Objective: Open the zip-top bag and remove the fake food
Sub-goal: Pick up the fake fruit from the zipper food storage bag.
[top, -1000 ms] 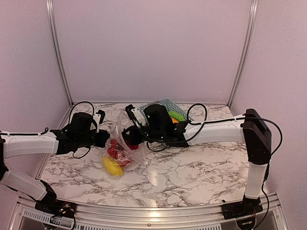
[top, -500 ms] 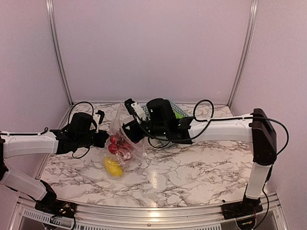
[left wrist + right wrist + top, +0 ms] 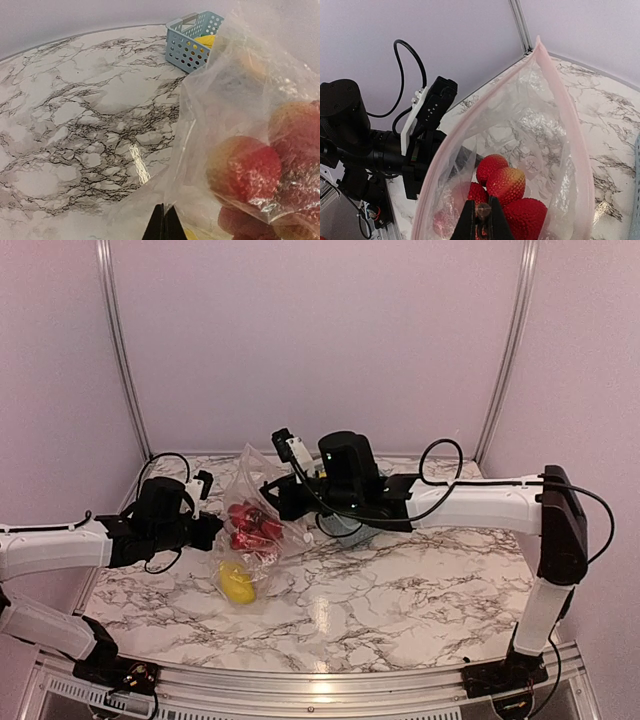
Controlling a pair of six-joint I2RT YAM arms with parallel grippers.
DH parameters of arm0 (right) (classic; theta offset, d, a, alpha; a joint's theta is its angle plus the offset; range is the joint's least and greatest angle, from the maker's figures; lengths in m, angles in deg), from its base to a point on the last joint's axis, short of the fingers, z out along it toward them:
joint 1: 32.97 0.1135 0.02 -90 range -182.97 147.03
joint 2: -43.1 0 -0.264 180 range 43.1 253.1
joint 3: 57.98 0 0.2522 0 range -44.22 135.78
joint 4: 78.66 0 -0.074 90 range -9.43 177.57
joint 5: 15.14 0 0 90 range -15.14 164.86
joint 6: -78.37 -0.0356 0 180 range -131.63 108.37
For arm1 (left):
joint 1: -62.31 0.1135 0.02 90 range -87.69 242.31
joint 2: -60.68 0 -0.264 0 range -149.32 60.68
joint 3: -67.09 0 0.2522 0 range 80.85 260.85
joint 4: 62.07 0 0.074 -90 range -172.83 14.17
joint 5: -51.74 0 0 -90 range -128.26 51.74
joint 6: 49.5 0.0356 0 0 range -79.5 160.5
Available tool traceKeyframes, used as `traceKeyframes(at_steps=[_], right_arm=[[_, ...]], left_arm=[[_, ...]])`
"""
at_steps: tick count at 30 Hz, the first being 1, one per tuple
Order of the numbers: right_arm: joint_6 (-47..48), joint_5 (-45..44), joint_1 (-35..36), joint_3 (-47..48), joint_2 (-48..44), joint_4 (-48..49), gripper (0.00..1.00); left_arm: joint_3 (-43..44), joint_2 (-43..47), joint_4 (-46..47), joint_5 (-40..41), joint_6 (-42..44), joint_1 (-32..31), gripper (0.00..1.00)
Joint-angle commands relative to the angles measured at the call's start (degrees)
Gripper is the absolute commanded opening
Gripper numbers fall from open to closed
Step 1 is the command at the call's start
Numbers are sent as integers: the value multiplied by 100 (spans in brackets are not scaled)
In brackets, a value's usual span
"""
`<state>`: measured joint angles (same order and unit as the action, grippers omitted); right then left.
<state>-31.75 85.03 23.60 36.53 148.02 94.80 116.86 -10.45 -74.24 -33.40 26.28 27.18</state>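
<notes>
- Two grippers from above, one bag [image 3: 248, 468] between them over the marble table [image 3: 400, 590]. Left gripper [image 3: 214, 532] nips its plastic, right gripper [image 3: 273, 502] a thin brown stem inside it. Inside: a clump of red fruits [image 3: 250, 530] and one lemon [image 3: 237, 583] at the bottom.
- Left wrist: fingers squeezed onto the film. This view best shows the one blue basket [image 3: 192, 45], with a yellow toy [image 3: 207, 40] in it.
- Right wrist: only view down the open mouth, about four red fruits inside the pink zip strip [image 3: 565, 100]. Fingers clamp a thin brown stem.
</notes>
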Motion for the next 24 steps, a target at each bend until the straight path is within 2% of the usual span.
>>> traceKeyframes(at_steps=[1,6,10,24], right_arm=[[-270,305,-55,479,86,78,0],[-248,470,90,987,391,-75,0],[-289,421,114,1046,307,-46,0],[-459,368,-248,400,-601,309,0]], left_arm=[[-17,275,351,-254,241,25,0],[160,143,328,-310,329,-30,0],[190,-17,216,-151,296,-28,0],[121,-21,4,224,228,-20,0]])
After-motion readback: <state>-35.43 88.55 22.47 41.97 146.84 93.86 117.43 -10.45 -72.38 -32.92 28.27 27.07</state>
